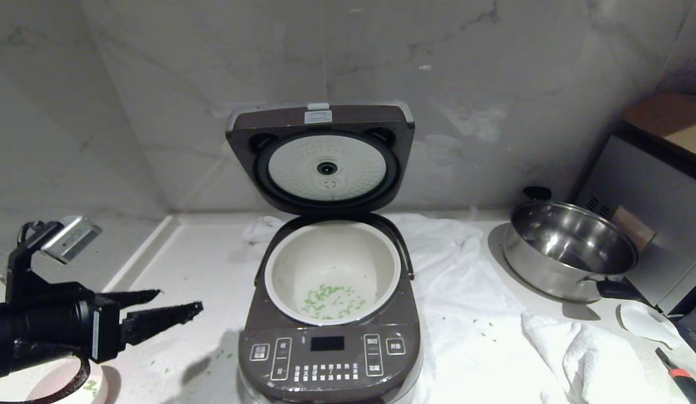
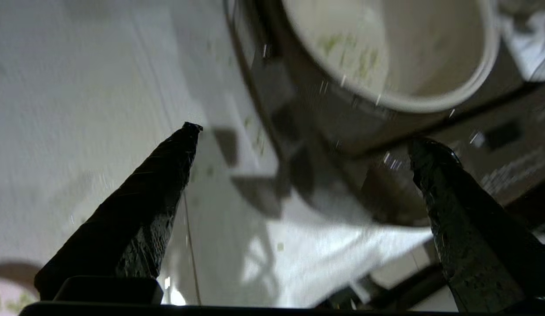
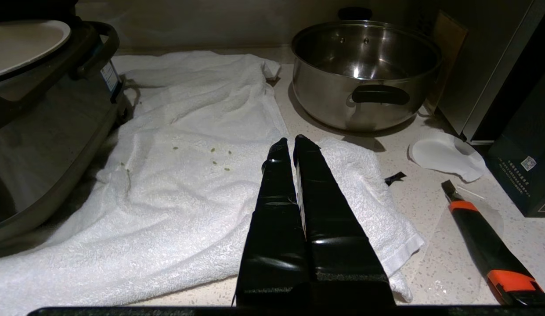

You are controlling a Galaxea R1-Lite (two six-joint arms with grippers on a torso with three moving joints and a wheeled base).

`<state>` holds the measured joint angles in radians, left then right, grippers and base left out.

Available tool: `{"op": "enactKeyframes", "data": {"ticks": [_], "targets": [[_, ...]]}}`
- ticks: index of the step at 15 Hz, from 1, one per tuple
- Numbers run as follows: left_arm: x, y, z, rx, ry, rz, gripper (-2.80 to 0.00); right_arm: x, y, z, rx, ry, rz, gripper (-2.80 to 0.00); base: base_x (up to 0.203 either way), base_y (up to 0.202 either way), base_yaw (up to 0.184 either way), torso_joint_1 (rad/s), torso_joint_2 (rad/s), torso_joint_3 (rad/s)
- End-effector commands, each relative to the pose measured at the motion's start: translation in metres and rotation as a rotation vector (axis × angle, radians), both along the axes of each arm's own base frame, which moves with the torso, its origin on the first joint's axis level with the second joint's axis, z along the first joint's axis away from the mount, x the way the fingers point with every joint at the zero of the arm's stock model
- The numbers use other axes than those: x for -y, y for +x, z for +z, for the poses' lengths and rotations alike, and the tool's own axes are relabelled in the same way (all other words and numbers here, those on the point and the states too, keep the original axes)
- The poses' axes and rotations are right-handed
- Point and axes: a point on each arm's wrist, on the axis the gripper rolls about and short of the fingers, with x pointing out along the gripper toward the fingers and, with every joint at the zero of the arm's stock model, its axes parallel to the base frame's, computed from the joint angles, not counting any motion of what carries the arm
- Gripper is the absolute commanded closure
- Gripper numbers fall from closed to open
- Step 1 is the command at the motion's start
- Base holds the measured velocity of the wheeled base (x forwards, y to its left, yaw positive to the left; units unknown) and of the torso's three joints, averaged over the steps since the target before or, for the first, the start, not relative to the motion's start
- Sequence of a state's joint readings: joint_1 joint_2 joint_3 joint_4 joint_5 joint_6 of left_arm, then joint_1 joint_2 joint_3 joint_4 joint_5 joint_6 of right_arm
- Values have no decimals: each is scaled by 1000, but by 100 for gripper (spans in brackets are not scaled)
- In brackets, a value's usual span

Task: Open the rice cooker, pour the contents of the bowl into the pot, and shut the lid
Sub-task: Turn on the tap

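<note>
With green bits [image 1: 331, 300] already in the white pot [image 1: 280, 269], only lid [image 1: 319, 157] closing left, judging by layout. Left gripper [image 1: 179, 301] fingers spread wide, empty, level, just left of rice cooker [image 1: 331, 353]; pink bowl [image 1: 73, 387] below them, mostly cut off. Right gripper [image 3: 294, 145] fingers pressed together above white towel [image 3: 189, 184].

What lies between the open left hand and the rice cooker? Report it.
In the head view, only bare countertop with a few scattered green bits separates the left hand from the rice cooker.
</note>
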<state>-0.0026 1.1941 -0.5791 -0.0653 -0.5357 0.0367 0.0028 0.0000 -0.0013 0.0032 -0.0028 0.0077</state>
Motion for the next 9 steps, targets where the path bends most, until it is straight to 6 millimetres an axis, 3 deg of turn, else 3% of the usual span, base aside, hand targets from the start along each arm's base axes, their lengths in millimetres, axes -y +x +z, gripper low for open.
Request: {"op": "enactKeyframes", "data": {"ticks": [1, 5, 9], "targets": [[2, -15, 27, 203, -60, 14, -280, 0, 0, 0, -1, 0, 0, 0, 0, 0, 0, 0, 0, 0], [-1, -71, 57, 483, -91, 58, -280, 0, 0, 0, -1, 0, 0, 0, 0, 0, 0, 0, 0, 0], [-10, -120, 68, 702, -4, 327, -280, 0, 0, 0, -1, 0, 0, 0, 0, 0, 0, 0, 0, 0]]}}
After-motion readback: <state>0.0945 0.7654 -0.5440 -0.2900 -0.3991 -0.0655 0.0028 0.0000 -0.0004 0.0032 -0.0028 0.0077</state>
